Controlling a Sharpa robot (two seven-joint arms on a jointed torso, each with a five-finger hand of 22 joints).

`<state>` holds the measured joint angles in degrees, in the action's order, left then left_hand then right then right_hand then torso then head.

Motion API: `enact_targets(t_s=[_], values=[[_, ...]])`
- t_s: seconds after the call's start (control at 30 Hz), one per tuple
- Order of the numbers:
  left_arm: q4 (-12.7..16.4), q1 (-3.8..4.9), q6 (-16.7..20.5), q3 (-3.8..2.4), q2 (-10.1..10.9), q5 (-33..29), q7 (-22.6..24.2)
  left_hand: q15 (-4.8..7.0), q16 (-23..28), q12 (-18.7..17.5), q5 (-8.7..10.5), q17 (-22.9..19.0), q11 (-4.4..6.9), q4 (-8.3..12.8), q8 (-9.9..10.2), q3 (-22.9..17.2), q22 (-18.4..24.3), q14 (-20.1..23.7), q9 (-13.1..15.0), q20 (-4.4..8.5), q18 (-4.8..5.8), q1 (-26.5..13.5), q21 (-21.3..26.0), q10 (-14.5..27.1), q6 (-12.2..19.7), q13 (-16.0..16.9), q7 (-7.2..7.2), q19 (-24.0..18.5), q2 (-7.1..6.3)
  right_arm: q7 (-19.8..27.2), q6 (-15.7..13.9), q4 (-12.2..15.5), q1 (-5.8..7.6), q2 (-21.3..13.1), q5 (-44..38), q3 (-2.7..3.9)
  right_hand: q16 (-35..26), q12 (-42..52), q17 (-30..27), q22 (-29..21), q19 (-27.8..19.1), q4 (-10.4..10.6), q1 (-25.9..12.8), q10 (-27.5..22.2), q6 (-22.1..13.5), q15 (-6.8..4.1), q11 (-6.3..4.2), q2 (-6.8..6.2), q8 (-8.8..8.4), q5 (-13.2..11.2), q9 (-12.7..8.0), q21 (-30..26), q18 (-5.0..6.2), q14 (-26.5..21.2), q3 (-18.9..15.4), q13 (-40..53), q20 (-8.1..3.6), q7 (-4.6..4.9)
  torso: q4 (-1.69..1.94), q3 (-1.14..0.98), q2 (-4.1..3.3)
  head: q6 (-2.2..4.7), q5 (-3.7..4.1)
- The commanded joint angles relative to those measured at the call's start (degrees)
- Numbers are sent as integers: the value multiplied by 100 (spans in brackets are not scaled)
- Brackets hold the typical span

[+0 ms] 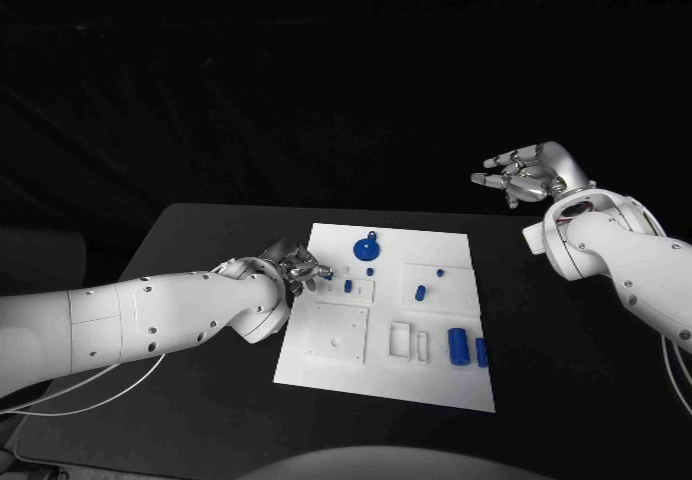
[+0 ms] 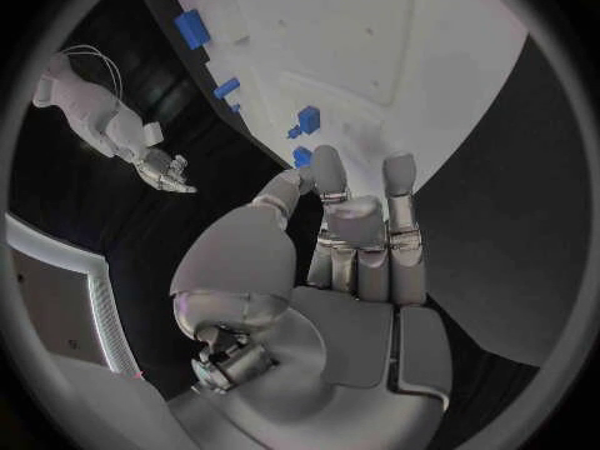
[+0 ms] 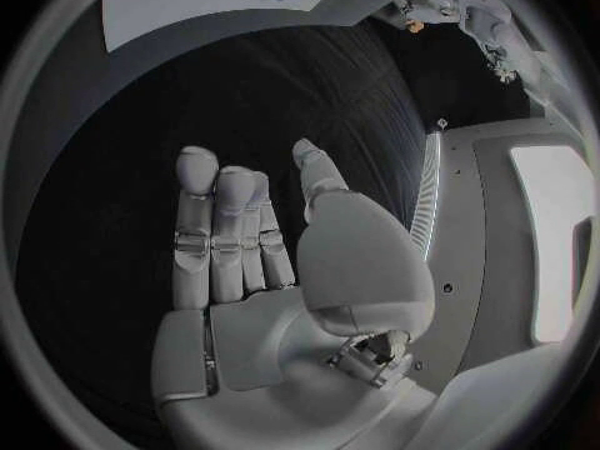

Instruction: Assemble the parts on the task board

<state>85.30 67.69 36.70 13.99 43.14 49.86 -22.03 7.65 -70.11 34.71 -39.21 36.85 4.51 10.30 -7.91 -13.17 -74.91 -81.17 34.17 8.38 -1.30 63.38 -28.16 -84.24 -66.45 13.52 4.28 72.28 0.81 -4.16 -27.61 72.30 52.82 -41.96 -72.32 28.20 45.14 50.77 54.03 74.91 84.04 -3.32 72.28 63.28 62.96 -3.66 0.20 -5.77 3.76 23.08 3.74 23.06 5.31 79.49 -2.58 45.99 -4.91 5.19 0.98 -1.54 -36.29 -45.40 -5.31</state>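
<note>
Left hand point(image 1: 293, 265) reaches the white board's point(image 1: 433, 380) left edge, fingers nearly closed, likely on a small part; right hand point(image 1: 531, 172) hangs open afar. Blue parts point(image 1: 460, 345) look mostly unassembled.

Left hand point(image 1: 294, 266) low; right hand point(image 1: 529, 172) raised, empty

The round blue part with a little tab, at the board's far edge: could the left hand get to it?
Probably yes: the left hand hovers at the board's edge beside it, nothing between.
</note>
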Motion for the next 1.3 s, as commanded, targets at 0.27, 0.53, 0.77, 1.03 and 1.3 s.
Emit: enact_targets(t_s=[0.27,0.53,0.77,1.03,1.3], values=[[-23,-8,-338,-3,-56,479,-341,-1,11,49,-30,37,2,346,-19,-342,-66,-33,54,-37,-114,23,-26,-264,-758,0,-519,17,-12,67,90,-1,2,6,20,2,24,33,-8,253,117,36,-45,-5,27,-15,-39,16,-19,99,-7,27,63,3,24,-13,5,-5,17,0,-9,-16,31],[-89,-12,-252,-2,-132,790,-355,-3,15,63,-83,28,-6,344,-40,-342,-68,-27,88,-43,-121,18,-36,-263,-747,-3,-517,17,-35,63,104,5,2,6,24,2,23,33,-9,251,113,49,-43,-9,25,-15,-39,20,-19,136,-7,20,63,-2,33,-17,5,-4,32,0,-17,-20,49],[-144,-37,-150,-3,-200,936,-334,-4,30,62,-100,3,-7,329,-44,-341,-65,-28,85,-45,-123,23,-38,-264,-747,-8,-517,17,-48,61,115,1,2,10,26,2,23,33,-9,253,114,45,-36,-10,25,-15,-40,19,-19,136,-7,28,62,-3,36,-17,5,-4,34,3,-18,-21,57],[-187,-54,-172,-3,-246,997,-364,-3,25,69,-118,7,-5,302,-74,-346,-64,-34,101,-48,-127,32,-43,-263,-759,-13,-526,16,-69,59,126,-8,2,14,35,2,23,34,-10,250,111,43,-36,-10,25,-15,-40,15,-19,141,-7,14,63,-3,37,-20,5,-5,43,2,-21,-28,74],[-232,-103,-232,-3,-273,1015,-413,-3,23,70,-127,8,-5,293,-94,-352,-64,-33,121,-49,-128,32,-46,-263,-756,-16,-528,14,-80,56,138,-15,2,14,41,2,23,34,-10,250,111,43,-36,-10,25,-15,-40,15,-19,141,-7,14,63,-3,37,-20,5,-5,53,4,-20,-35,83]])
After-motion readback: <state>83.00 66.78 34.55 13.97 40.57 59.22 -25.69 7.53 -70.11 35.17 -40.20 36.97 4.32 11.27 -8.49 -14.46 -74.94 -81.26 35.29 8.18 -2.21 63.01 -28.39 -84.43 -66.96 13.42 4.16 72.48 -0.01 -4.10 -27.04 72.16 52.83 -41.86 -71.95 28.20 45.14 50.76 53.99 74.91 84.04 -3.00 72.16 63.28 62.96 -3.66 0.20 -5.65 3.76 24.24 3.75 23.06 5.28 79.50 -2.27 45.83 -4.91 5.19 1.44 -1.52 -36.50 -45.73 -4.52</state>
